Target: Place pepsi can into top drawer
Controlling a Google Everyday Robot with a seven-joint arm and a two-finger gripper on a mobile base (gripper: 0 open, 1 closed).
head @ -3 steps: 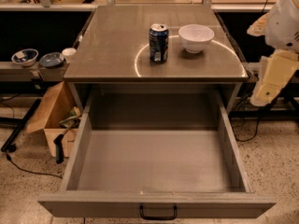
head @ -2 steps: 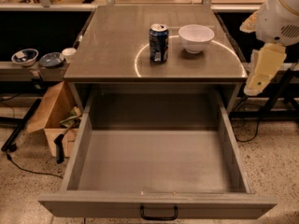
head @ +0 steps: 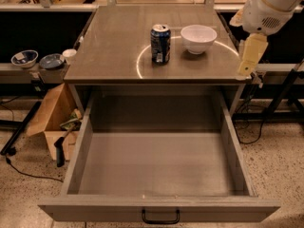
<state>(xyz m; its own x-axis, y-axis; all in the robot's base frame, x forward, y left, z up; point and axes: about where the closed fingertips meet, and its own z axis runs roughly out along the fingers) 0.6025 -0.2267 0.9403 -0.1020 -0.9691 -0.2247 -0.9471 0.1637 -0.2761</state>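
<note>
Nearest, the top drawer (head: 95, 212) is pulled fully open. Beyond it, the pepsi can (head: 160, 43) stands upright on the tabletop (head: 109, 46), just left of a white bowl (head: 198, 38). The gripper (head: 251, 56) hangs at the table's right edge, apart from the can; whether it is open or closed cannot be told

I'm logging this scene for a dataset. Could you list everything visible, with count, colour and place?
pepsi can: one, dark blue with silver top, upright on the tabletop, left of the bowl
white bowl: one, white, on the tabletop, right of the can
table: one, grey, centre
top drawer: one, grey, pulled open under the tabletop
drawer handle: one, black, on the front panel
cardboard box: one, brown, on the floor left of the drawer
small bowls: two, bluish, on the low shelf at left
arm: one, white, upper right
gripper: one, pale yellow, at the table's right edge, apart from the can
</note>
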